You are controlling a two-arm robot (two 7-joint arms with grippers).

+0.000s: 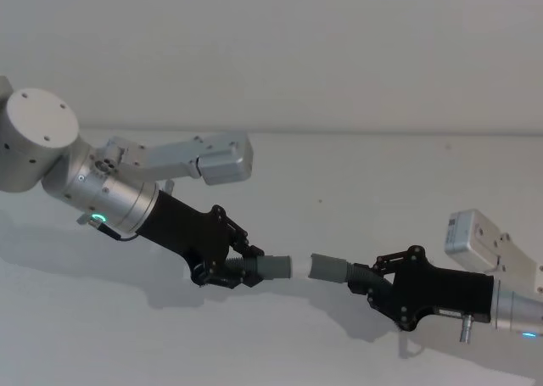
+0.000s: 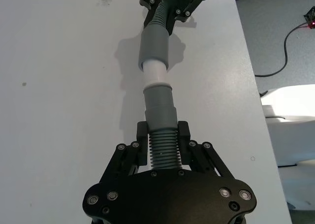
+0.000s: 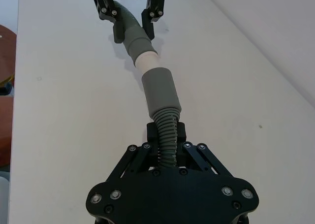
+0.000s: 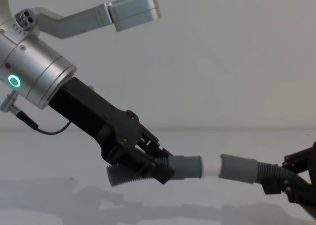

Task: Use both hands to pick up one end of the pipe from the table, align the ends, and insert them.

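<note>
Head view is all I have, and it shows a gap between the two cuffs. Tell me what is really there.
Observer: In the chest view the left piece's white tip spans that gap and reaches the mouth of the right cuff.
Operator: Report the alignment.
Observer: The right wrist view shows the left cuff meeting it at a slight angle.
Operator: Check the grips.
Observer: In the wrist views the left gripper and the right gripper each clamp the ribbed hose just behind its cuff.

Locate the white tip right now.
In the head view the white tip sits mid-table, above the table, on the left end effector's cuff, at the open mouth of the right end effector's cuff.
</note>
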